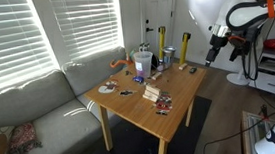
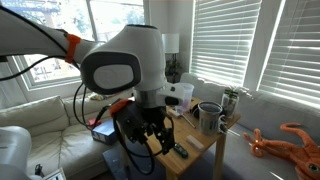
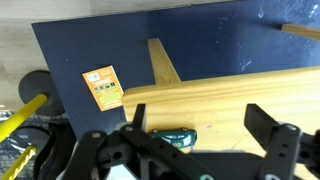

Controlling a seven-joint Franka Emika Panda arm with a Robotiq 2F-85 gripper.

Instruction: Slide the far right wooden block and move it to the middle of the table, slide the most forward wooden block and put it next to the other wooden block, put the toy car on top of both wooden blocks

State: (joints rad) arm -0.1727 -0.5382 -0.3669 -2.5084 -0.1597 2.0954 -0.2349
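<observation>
Black gripper spread wide over the honey-coloured wooden table edge; beside it, orange card, print unreadable, on navy rug

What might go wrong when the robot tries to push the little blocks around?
The table is crowded, so the gripper might knock over the cups as it sweeps in. It hangs open by the table's edge, and if it comes in too low it might bump that edge.
</observation>
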